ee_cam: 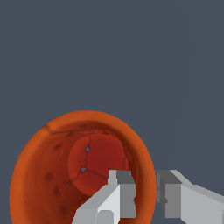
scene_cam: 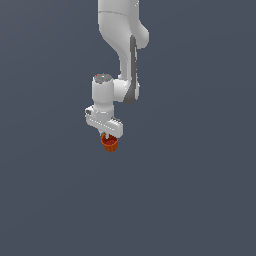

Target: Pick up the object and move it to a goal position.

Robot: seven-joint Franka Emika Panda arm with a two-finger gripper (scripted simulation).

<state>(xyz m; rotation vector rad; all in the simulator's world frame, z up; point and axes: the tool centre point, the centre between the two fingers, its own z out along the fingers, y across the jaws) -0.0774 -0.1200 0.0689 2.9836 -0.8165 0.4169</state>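
The object is a small orange-red cup [scene_cam: 110, 144] with a darker red inside. In the exterior view it sits right under my white gripper [scene_cam: 107, 136], near the middle of the picture. In the wrist view the cup [ee_cam: 48, 166] fills much of the picture. One finger [ee_cam: 120, 192] is inside the cup and the other finger [ee_cam: 173, 194] is outside it, so the cup's wall lies between them. My gripper [ee_cam: 146, 197] is shut on that wall.
A plain dark grey-blue ground [scene_cam: 200, 200] fills both views. The white arm [scene_cam: 122, 45] rises from the gripper to the picture's upper edge.
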